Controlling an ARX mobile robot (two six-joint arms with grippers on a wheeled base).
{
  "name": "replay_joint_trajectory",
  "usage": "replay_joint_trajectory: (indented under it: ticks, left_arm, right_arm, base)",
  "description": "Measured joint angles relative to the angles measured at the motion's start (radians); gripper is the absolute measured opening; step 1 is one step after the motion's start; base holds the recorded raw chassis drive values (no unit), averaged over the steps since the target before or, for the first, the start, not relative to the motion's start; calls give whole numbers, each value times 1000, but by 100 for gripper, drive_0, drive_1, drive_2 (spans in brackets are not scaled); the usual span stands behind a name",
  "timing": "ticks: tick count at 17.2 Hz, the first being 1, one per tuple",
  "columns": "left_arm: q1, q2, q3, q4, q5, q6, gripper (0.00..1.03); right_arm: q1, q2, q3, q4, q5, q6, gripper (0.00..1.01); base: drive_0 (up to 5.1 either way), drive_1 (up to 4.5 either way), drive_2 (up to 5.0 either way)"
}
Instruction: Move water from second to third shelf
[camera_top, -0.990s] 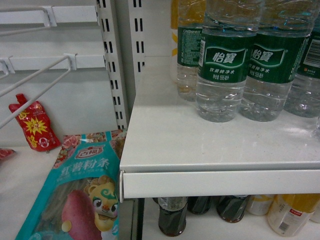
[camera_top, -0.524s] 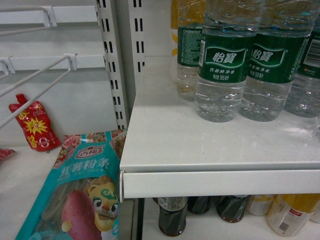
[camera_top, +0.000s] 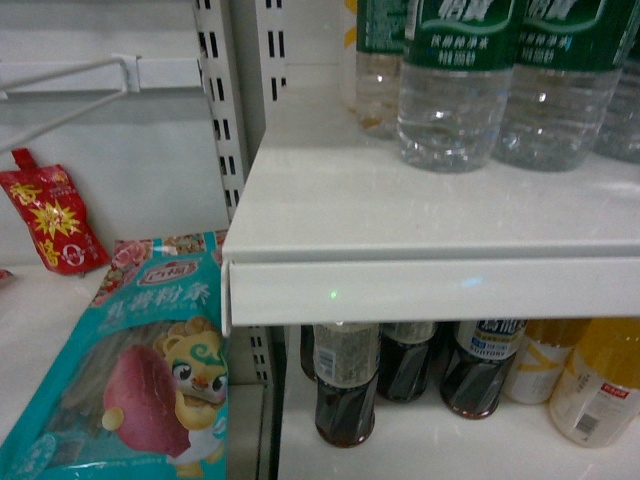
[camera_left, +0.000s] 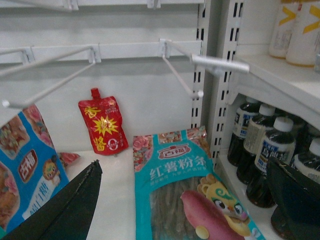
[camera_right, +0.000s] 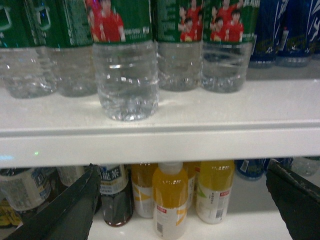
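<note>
Several water bottles, clear and ribbed with green labels, stand on a white shelf (camera_top: 430, 290) at the upper right of the head view, the nearest water bottle (camera_top: 445, 95) in front. In the right wrist view the front water bottle (camera_right: 126, 75) stands nearest the shelf lip, its label showing people in red shirts. My right gripper (camera_right: 181, 172) is open and empty, below that shelf's edge and level with the row of drinks underneath. My left gripper (camera_left: 183, 167) is open and empty above a teal noodle packet (camera_left: 185, 195). Neither gripper shows in the head view.
Under the water shelf stand dark tea bottles (camera_top: 345, 385) and yellow drink bottles (camera_right: 170, 200). Blue bottles (camera_right: 280, 35) stand right of the water. The left bay holds wire hooks (camera_left: 182, 72), a red pouch (camera_left: 103, 125) and a blue packet (camera_left: 25, 170).
The head view has moved down: the water shelf sits higher in frame and the bottles on the shelf below show more. No bottle has moved.
</note>
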Motion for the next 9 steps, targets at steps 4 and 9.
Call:
replay_joint_trajectory:
  ticks: [4, 9]
  left_arm:
    - [0, 0, 0, -3, 0, 0, 98]
    - [0, 0, 0, -3, 0, 0, 98]
  right_arm:
    - [0, 0, 0, -2, 0, -3, 98]
    - [0, 0, 0, -2, 0, -3, 98]
  base:
    - [0, 0, 0]
    - [0, 0, 0]
